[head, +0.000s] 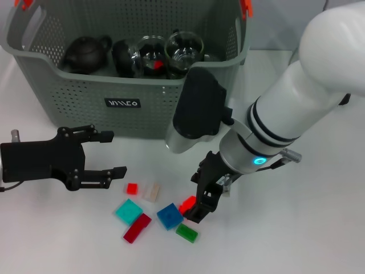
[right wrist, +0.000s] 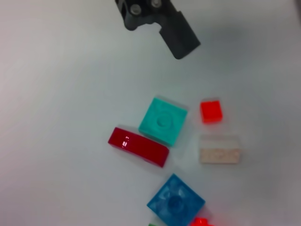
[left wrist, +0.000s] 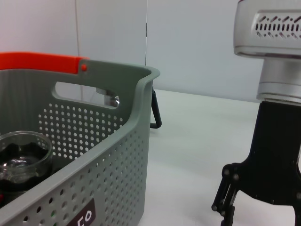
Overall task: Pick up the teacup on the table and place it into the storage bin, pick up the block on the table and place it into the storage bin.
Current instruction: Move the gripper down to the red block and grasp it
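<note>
- The right end effector (head: 201, 206) is lowered over the white tabletop (head: 296, 228), wide open beside a small bright-red plastic block (head: 186, 204).
- Just beside it lie a blue square block (head: 169, 216) and a green flat block (head: 186, 233).
- The left end effector (head: 108, 153) hovers wide open in front of the grey-green perforated storage bin (head: 85, 91) along the far edge.

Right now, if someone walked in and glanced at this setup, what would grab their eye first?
Probably the big white right arm reaching down, its right gripper open beside a small red block among the scattered bright blocks on the white table. Behind them sits the storage bin, already holding dark teapots and glass cups. The left gripper hovers open, in front of the bin, left of the blocks.
</note>
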Motion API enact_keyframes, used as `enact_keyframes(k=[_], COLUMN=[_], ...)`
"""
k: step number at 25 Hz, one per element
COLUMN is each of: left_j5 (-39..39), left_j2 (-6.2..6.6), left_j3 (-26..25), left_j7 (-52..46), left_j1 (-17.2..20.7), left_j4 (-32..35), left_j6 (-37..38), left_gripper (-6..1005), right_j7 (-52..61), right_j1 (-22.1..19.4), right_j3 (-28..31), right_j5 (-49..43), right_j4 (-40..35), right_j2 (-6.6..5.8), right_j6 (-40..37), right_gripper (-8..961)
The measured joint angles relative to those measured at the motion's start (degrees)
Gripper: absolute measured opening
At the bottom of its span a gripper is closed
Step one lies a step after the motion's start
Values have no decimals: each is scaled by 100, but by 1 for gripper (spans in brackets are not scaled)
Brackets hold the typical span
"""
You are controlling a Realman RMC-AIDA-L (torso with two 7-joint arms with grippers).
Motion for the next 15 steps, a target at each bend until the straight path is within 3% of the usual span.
enact_keyframes(k=[15], left_j5=[-23], left_j2=[-20], left_j3=[0], left_j7=[37], left_j1=[3], left_j4=[-8], left_j6=[-21], left_gripper=[830], right_j7=[0], right_j1=[7], right_j3=[-330], right_j5=[46], right_j4=[236], right_j2=[11], right_j6=[409], right_gripper=[815])
